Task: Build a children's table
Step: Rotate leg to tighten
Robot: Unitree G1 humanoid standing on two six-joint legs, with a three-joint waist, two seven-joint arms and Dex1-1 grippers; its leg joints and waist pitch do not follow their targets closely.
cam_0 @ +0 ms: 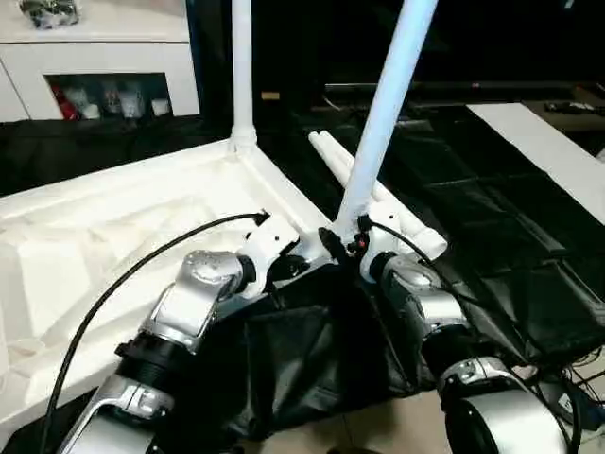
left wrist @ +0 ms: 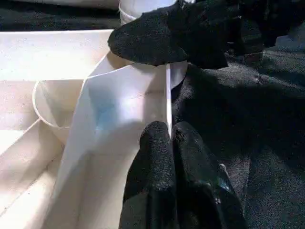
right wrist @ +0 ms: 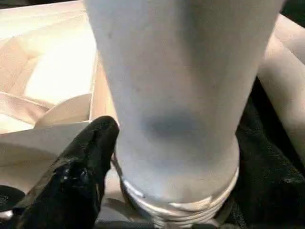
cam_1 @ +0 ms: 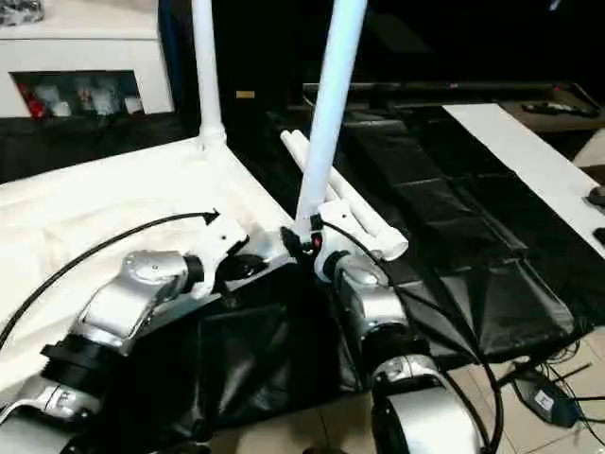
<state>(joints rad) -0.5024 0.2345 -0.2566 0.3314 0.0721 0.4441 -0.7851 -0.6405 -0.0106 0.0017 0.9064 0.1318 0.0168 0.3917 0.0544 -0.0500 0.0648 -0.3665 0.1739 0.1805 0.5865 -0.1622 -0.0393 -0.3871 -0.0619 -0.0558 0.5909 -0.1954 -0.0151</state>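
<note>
The table top (cam_0: 113,227) lies upside down on my left, ribs up. One leg (cam_0: 242,66) already stands in the far corner socket. The 2nd leg (cam_0: 383,113) is in my right pincer (cam_0: 352,238), low down by its screw end. Its long way goes up and leans a bit to the right, away from the top. The near corner socket (left wrist: 50,107) is right under the leg's bottom end, and that is the thing the next move hangs on, I think: the end must sit over that round hole and the leg must stand straight. My right pincer is spread wide round the fat tube, one black finger (right wrist: 71,162) pressing on the side just above the threads (right wrist: 176,210). My left pincer (left wrist: 171,138) is shut tight on the thin edge of the top's corner, to hold it still, I guess. Right arm is the one nearer the leg, left arm nearer the top. Two more legs (cam_0: 378,203) lie on the black cloth (cam_0: 492,236), just behind my right wrist.
</note>
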